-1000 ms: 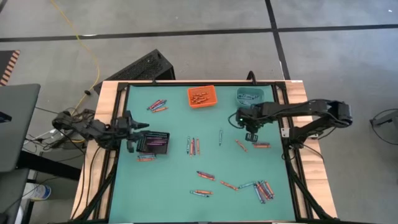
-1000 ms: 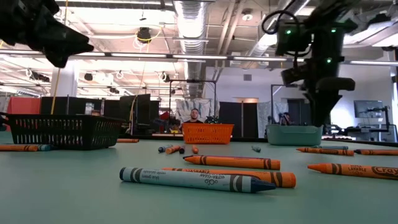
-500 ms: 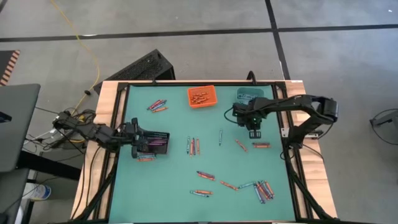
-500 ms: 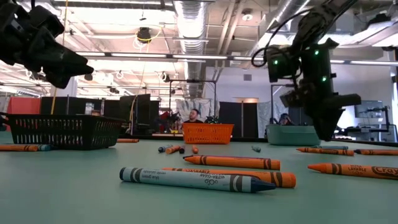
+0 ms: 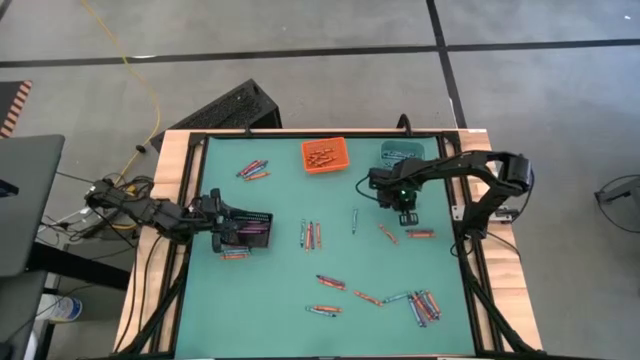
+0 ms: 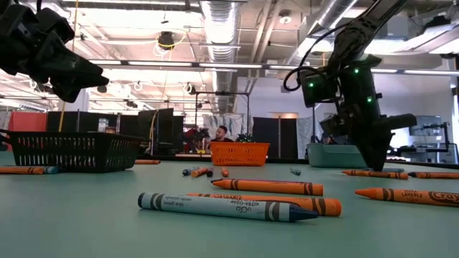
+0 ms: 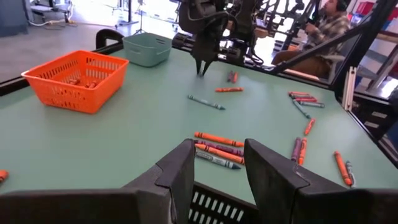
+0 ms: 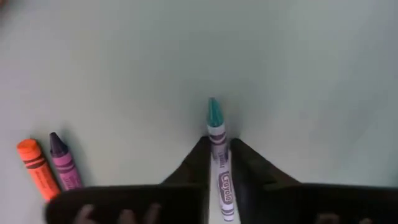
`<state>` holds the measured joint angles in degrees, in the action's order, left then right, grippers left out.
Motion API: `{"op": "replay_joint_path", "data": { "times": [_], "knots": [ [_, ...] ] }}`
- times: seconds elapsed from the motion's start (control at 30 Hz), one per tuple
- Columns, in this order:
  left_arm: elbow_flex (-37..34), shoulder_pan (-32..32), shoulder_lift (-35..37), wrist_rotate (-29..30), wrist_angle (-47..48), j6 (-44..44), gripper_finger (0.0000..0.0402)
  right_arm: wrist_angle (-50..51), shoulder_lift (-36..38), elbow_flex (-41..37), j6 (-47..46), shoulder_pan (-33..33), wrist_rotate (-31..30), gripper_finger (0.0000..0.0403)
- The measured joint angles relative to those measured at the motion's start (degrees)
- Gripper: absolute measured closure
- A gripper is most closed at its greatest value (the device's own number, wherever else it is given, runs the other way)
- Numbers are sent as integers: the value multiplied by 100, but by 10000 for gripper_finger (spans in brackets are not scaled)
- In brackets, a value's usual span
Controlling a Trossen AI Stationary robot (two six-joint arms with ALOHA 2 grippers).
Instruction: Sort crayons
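Observation:
My right gripper (image 5: 405, 216) points down at the table near its right side, below the teal bin (image 5: 401, 153), and is shut on a teal crayon (image 8: 214, 121). Its fingertips are down at the tabletop in the low view (image 6: 378, 166). An orange crayon (image 8: 34, 165) and a purple crayon (image 8: 62, 165) lie side by side just beside it. My left gripper (image 7: 217, 168) stands open and level over the left end of the black basket (image 5: 247, 228), nothing between its fingers. Several more crayons (image 5: 312, 235) lie scattered on the green mat. My right gripper pinches the teal crayon's paper-wrapped body (image 8: 218, 146) between its two fingers, one on each long side. The fingers come from above, pointing down, and lie across the crayon. The crayon's teal tip (image 8: 213, 106) sticks out past them; whether it is off the mat I cannot tell.
The orange bin (image 5: 324, 155) with orange crayons stands at the far edge, the teal bin to its right. Crayon groups lie at the far left (image 5: 252, 170), centre (image 5: 354, 218) and near right (image 5: 424, 305). A black frame rims the mat. A person sits beyond the table (image 7: 323, 31).
My right gripper has sunk to the tabletop, shifting a little toward the table's left, and has turned about its own axis. My left gripper has dropped slightly over the black basket, then kept still.

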<state>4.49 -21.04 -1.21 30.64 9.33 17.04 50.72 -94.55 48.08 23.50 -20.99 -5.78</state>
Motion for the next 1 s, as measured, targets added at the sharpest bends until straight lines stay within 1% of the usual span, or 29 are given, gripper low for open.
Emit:
{"op": "replay_joint_path", "data": {
  "times": [0.07,0.1,0.27,0.37,0.5,0.63,0.77,0.87,1.0],
  "knots": [
    [0,0,0,0,3,-1,274,-35,4,-3,21,0,55,386],
    [0,0,0,1,4,-2,274,-35,14,-5,19,0,57,393],
    [0,0,0,-1,10,-2,274,70,317,-16,41,72,8,397],
    [0,0,0,-24,12,-4,274,233,753,133,56,114,-89,400],
    [0,0,0,-27,14,-3,274,360,1344,275,302,20,-693,400],
    [-2,1,0,-26,14,-4,274,-14,1765,434,940,-342,-1040,400],
    [-2,0,0,-25,14,-4,274,-664,1782,525,1508,-860,-1319,401],
    [-4,0,0,-25,14,0,274,-912,1641,550,1828,-1252,-1378,401],
    [-4,0,0,-25,15,2,274,-1088,1355,550,1821,-1542,-1392,398]
  ]
}}
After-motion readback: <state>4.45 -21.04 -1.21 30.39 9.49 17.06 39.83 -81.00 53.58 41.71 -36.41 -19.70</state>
